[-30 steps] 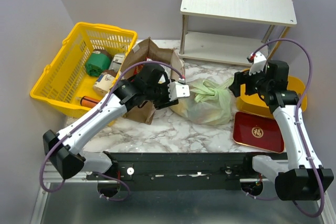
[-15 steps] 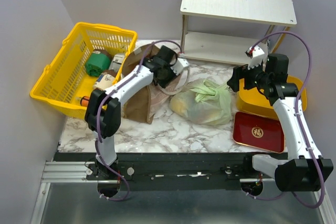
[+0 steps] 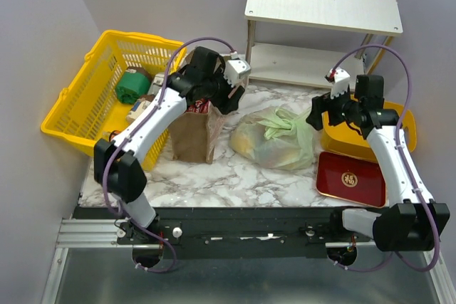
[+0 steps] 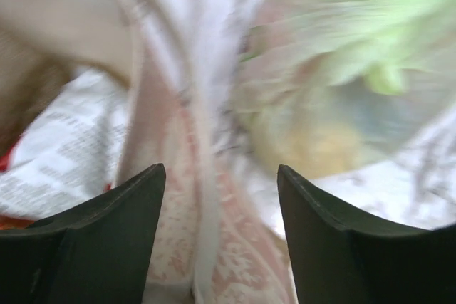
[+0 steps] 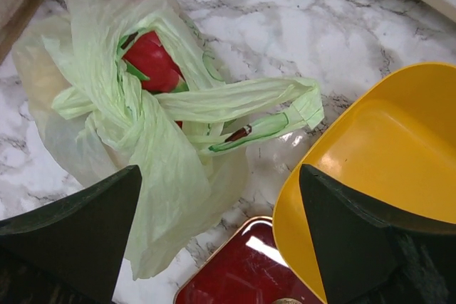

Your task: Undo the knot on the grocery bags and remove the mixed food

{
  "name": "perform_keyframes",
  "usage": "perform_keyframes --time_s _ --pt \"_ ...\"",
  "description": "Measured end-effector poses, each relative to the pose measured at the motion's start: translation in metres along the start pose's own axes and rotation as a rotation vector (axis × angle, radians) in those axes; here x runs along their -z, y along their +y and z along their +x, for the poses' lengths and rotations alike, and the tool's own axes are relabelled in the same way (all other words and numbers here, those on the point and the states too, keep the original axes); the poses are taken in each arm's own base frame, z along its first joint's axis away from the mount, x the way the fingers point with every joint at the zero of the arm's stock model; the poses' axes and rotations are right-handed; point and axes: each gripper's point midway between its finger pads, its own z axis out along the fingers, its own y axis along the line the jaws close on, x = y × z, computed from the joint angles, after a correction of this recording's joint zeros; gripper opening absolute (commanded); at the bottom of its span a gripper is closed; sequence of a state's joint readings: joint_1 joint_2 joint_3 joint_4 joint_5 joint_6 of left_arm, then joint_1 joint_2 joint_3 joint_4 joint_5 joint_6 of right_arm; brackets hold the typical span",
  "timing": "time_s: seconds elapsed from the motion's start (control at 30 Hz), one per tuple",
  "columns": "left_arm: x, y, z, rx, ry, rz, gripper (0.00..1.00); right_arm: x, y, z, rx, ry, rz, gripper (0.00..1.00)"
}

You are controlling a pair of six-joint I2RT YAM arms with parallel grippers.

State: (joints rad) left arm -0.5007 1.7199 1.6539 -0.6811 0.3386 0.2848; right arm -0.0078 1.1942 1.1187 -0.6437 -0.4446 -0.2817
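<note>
Swinging off the green bag (image 3: 278,144), the left fingers (image 4: 107,240) now hang open over the upright paper bag (image 3: 191,137). The right fingers (image 5: 78,240) are open too. The knot (image 5: 132,105) still looks tied.

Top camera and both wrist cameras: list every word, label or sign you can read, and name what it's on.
"福": gold sign on the red tray.
Print on the white sheet, left wrist view: blurred, unreadable.
Label on the green can in the yellow basket: too small to read.
</note>
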Motion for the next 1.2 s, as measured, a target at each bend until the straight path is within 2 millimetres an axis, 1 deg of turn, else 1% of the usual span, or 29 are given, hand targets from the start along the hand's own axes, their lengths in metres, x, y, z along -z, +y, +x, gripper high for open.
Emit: perform_keyframes --time_s 0.07,0.1,0.2,0.27,0.3,0.37,0.47,0.53,0.6,0.63,0.67,0.7,0.73,0.77,0.8,0.83,0.87,0.9,0.93,0.97,1.03,1.1,1.2 --pt "0.013 -0.034 -0.012 -0.035 -0.06 0.094 0.79 -0.006 0.001 0.007 0.011 0.031 -0.015 1.0" --pt "0.02 -0.051 -0.022 -0.06 -0.096 0.139 0.79 -0.009 0.002 0.01 0.013 0.048 -0.024 1.0" --pt "0.032 -0.09 -0.052 -0.144 -0.19 0.239 0.79 -0.019 0.005 0.022 0.011 0.098 -0.051 0.99" --pt "0.029 -0.107 -0.063 -0.184 -0.214 0.279 0.79 -0.024 0.008 0.027 0.013 0.122 -0.069 0.99" --pt "0.025 -0.112 -0.066 -0.197 -0.218 0.29 0.79 -0.026 0.009 0.028 0.014 0.128 -0.077 0.98" --pt "0.008 -0.119 -0.065 -0.212 -0.198 0.314 0.78 -0.029 0.012 0.03 0.018 0.137 -0.093 0.97" --pt "-0.031 -0.12 -0.051 -0.203 -0.131 0.336 0.76 -0.031 0.017 0.031 0.026 0.142 -0.11 0.93" --pt "-0.061 -0.116 -0.031 -0.191 -0.065 0.346 0.75 -0.032 0.02 0.031 0.032 0.143 -0.122 0.91" --pt "-0.082 -0.113 -0.01 -0.178 -0.004 0.355 0.74 -0.033 0.024 0.033 0.038 0.144 -0.14 0.89" --pt "-0.09 -0.112 -0.002 -0.171 0.021 0.359 0.73 -0.034 0.026 0.035 0.04 0.147 -0.148 0.88" --pt "-0.099 -0.111 0.006 -0.166 0.048 0.364 0.72 -0.035 0.029 0.038 0.043 0.153 -0.159 0.82" --pt "-0.104 -0.11 0.01 -0.166 0.061 0.367 0.6 -0.036 0.031 0.041 0.043 0.159 -0.169 0.77" --pt "-0.109 -0.109 0.012 -0.167 0.069 0.369 0.54 -0.036 0.034 0.045 0.046 0.165 -0.182 0.73" --pt "-0.113 -0.108 0.012 -0.166 0.073 0.37 0.49 -0.037 0.036 0.047 0.047 0.169 -0.19 0.64" --pt "-0.115 -0.107 0.011 -0.175 0.074 0.369 0.4 -0.037 0.039 0.052 0.045 0.176 -0.201 0.58" --pt "-0.116 -0.106 0.011 -0.184 0.072 0.366 0.35 -0.038 0.041 0.056 0.043 0.181 -0.209 0.49" --pt "-0.116 -0.105 0.009 -0.186 0.071 0.365 0.28 -0.037 0.043 0.06 0.042 0.186 -0.216 0.32" --pt "-0.115 -0.105 0.008 -0.194 0.068 0.365 0.1 -0.037 0.045 0.065 0.04 0.192 -0.225 0.25" --pt "-0.115 -0.104 0.008 -0.199 0.067 0.364 0.01 -0.036 0.047 0.068 0.043 0.194 -0.23 0.16" --pt "-0.115 -0.102 0.008 -0.204 0.067 0.362 0.0 -0.035 0.048 0.07 0.041 0.193 -0.234 0.0" --pt "-0.114 -0.1 0.013 -0.203 0.075 0.362 0.0 -0.031 0.051 0.073 0.05 0.185 -0.236 0.0" --pt "-0.109 -0.098 0.024 -0.188 0.099 0.362 0.0 -0.026 0.053 0.075 0.062 0.172 -0.228 0.01" --pt "-0.091 -0.088 0.043 -0.151 0.135 0.348 0.0 -0.014 0.054 0.075 0.086 0.143 -0.207 0.01"
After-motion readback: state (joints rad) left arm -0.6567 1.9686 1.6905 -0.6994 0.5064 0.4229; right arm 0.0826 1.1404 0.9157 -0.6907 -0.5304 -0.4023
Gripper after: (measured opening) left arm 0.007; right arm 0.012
